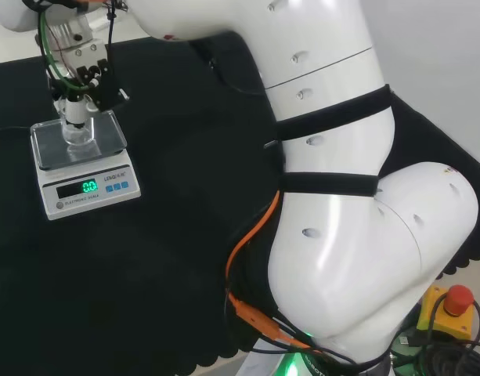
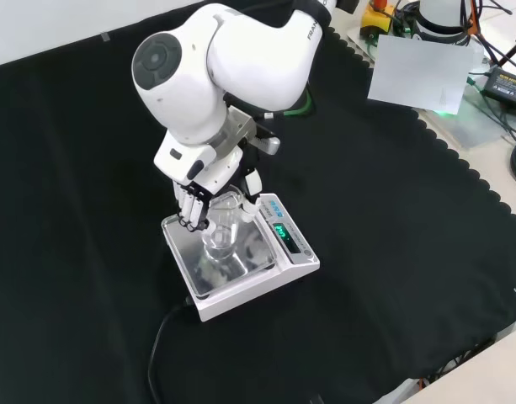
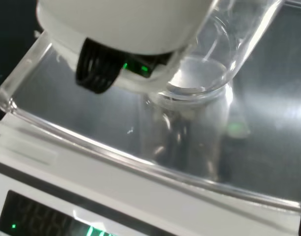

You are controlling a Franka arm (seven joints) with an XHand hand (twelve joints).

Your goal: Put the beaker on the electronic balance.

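Clear glass beaker (image 2: pixel 223 225) upright over the steel pan of the electronic balance (image 2: pixel 279 268), at or just above the pan; contact not certain from any view. Hand (image 2: pixel 200 195) curled round the beaker's upper wall, fingers (image 2: pixel 188 212) on one side, thumb side partly hidden. Balance on black cloth of the worktop (image 2: pixel 392 252), green display lit; cable trailing from its near corner in the front view. In the wrist view, beaker base (image 3: pixel 194 81) seen above its own reflection in the pan. Likely light, rigid, smooth and breakable: prone to slip if tilted, liable to crack if set down hard. Best held around the upper wall, below the rim, kept vertical; release advisable only once standing flat mid-pan.
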